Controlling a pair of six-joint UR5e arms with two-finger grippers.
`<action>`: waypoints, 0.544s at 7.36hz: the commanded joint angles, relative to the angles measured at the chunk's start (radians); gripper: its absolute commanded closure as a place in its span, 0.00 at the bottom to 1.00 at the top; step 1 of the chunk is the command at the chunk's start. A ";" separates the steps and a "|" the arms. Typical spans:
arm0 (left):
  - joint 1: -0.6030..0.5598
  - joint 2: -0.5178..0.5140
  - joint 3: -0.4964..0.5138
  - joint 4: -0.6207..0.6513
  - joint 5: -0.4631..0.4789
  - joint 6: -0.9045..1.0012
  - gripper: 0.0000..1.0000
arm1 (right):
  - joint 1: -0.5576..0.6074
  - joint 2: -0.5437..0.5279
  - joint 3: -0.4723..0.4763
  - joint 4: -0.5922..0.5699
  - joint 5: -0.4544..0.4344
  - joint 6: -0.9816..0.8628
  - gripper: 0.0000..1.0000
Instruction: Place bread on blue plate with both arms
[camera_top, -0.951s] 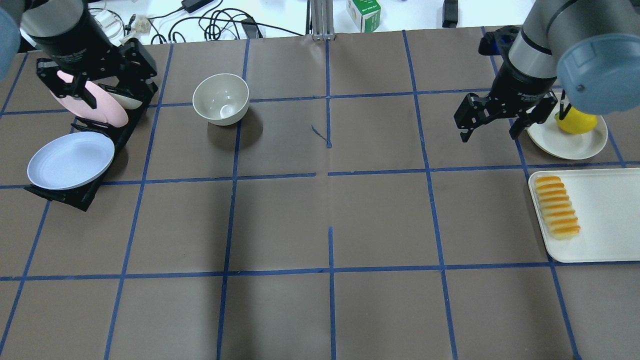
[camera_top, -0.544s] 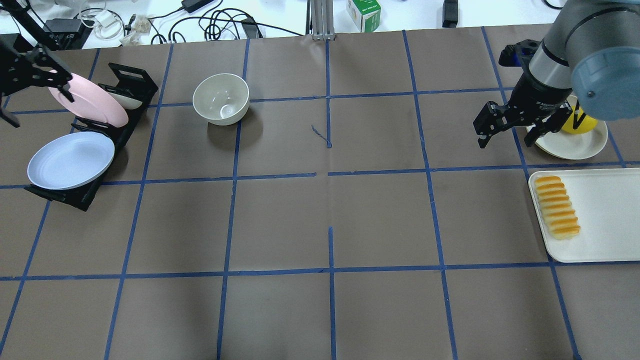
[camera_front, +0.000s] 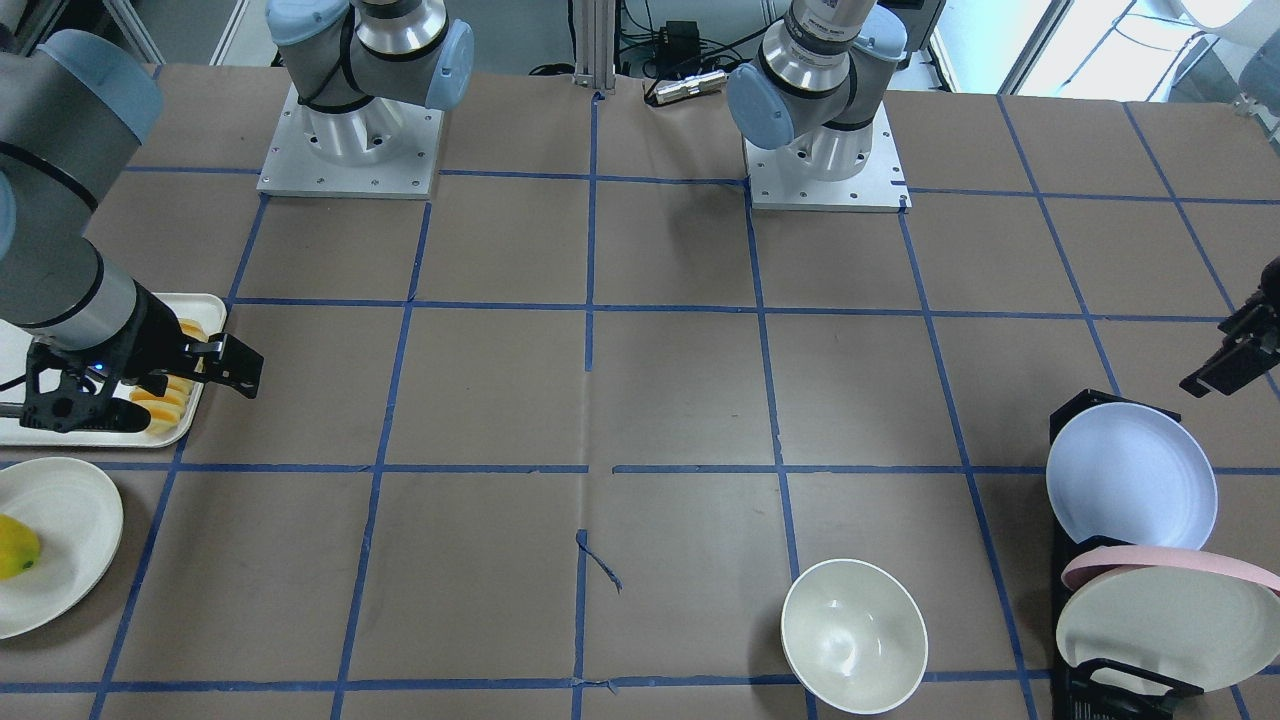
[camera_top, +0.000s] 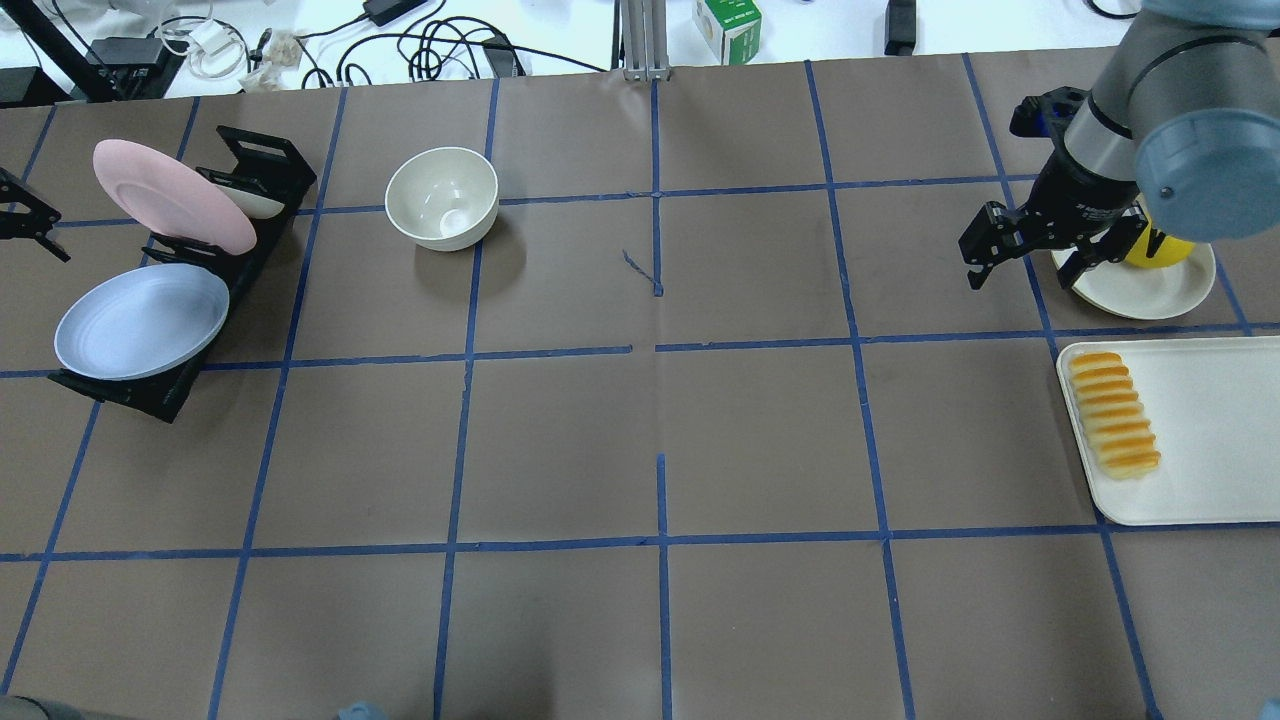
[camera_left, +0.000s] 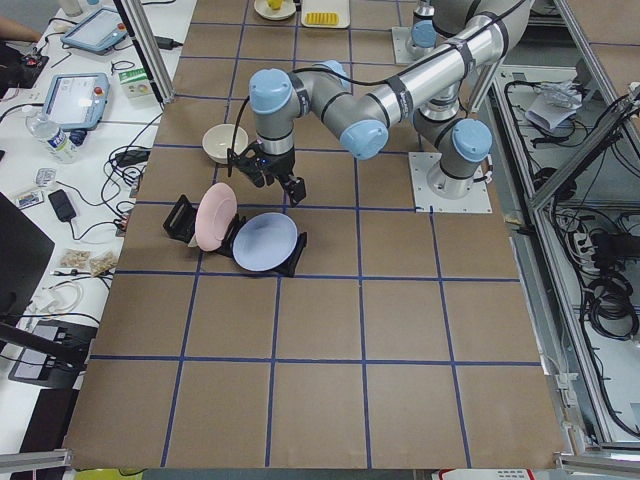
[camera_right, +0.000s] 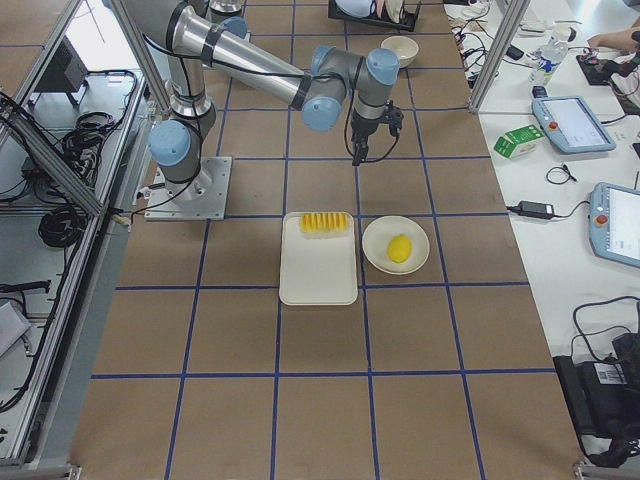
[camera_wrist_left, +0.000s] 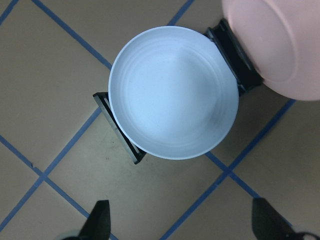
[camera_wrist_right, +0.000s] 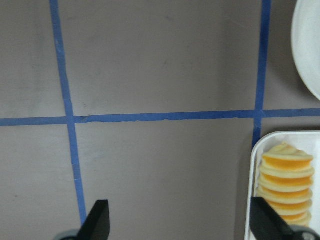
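The bread (camera_top: 1113, 414) lies at the left end of a white tray (camera_top: 1210, 440) on the right; it also shows in the right wrist view (camera_wrist_right: 285, 192). The blue plate (camera_top: 142, 320) leans in the front slot of a black rack (camera_top: 160, 392) on the left. My right gripper (camera_top: 1022, 272) is open and empty, hovering beyond the tray, apart from the bread. My left gripper (camera_front: 1232, 352) is open and empty, raised at the table's left edge beside the rack. The left wrist view looks down on the blue plate (camera_wrist_left: 173, 92), with its fingertips (camera_wrist_left: 100, 222) spread below it.
A pink plate (camera_top: 172, 195) stands in the same rack behind the blue one. An off-white bowl (camera_top: 442, 197) sits right of the rack. A cream plate (camera_top: 1150, 285) with a yellow fruit (camera_top: 1160, 247) lies beyond the tray, under the right arm.
My left arm has swung from above the rack out to the table's left edge, uncovering the pink plate. My right gripper has moved right, closer to the cream plate and tray.
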 joint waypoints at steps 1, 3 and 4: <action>0.020 -0.046 -0.003 0.005 0.056 0.006 0.06 | -0.062 0.010 0.020 -0.006 -0.020 -0.065 0.00; 0.034 -0.075 -0.003 -0.002 0.061 0.013 0.06 | -0.134 0.010 0.081 -0.043 -0.014 -0.135 0.00; 0.043 -0.089 -0.003 -0.004 0.059 0.016 0.06 | -0.161 0.010 0.127 -0.090 -0.014 -0.139 0.00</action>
